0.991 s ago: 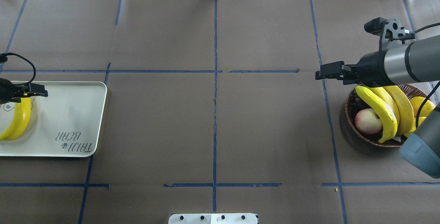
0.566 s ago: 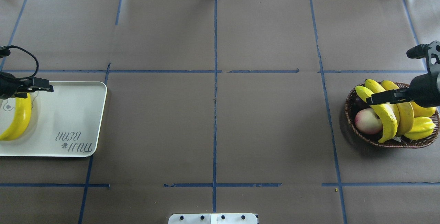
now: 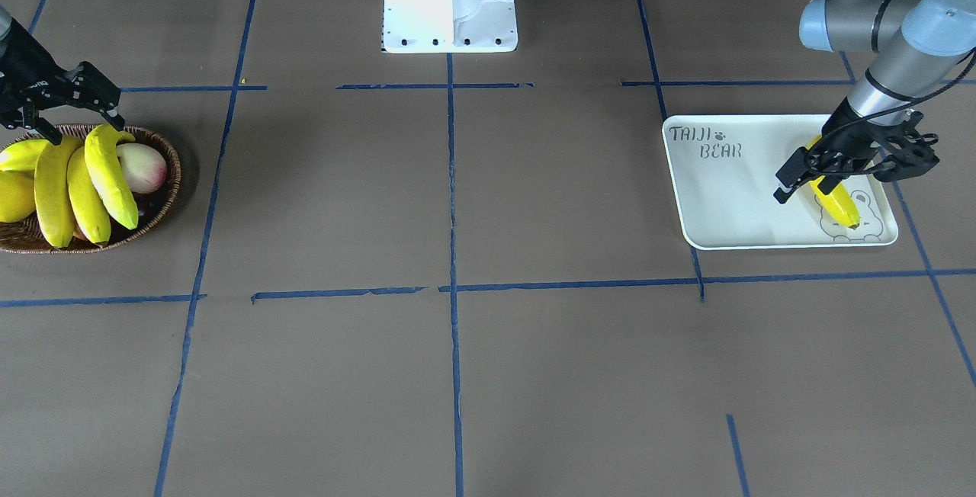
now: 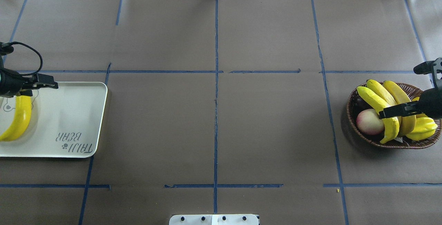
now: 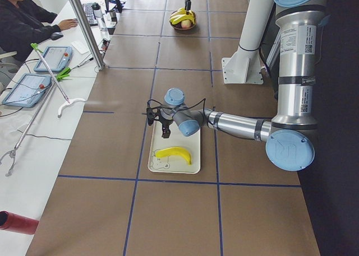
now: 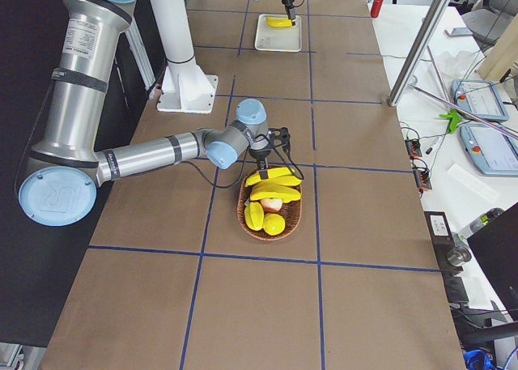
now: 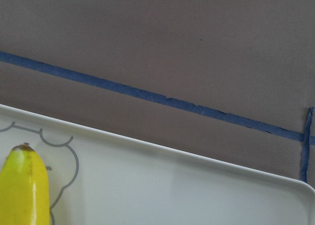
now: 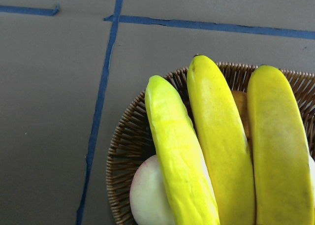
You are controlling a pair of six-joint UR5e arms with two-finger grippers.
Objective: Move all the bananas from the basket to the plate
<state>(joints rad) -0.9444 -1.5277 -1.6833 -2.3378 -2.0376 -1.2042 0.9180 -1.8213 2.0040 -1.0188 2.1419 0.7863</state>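
Bananas split between two spots. At the table's left side one banana (image 4: 17, 119) lies flat on the plate (image 4: 69, 114), its far end on the bear print. The left gripper (image 4: 41, 88) hovers above that end, jaws spread and holding nothing. The plate's right part shows the TAIJI BEAR print. Between plate and basket there is a wide stretch of brown-papered table (image 4: 155, 131) crossed only by blue tape lines (image 4: 216, 80), with a white base plate (image 4: 214, 219) at the near edge. On the right, the basket (image 4: 350, 109) sits close to the overhead view's right edge. It holds three bananas (image 4: 388, 114) side by side, piled over a pink peach-like fruit (image 4: 367, 121) on their left and a yellow ridged fruit (image 4: 423, 128) on their right. The right gripper (image 3: 75, 122) hangs over the bananas, jaws apart and gripping nothing; one finger crosses above their middle in the overhead view. A second ago the right arm stretched across the basket's far rim with the gripper out past its left side. It has since pulled back right, over the fruit. The left gripper has drifted slightly far and right. The banana on the plate and the basket's load are unmoved.
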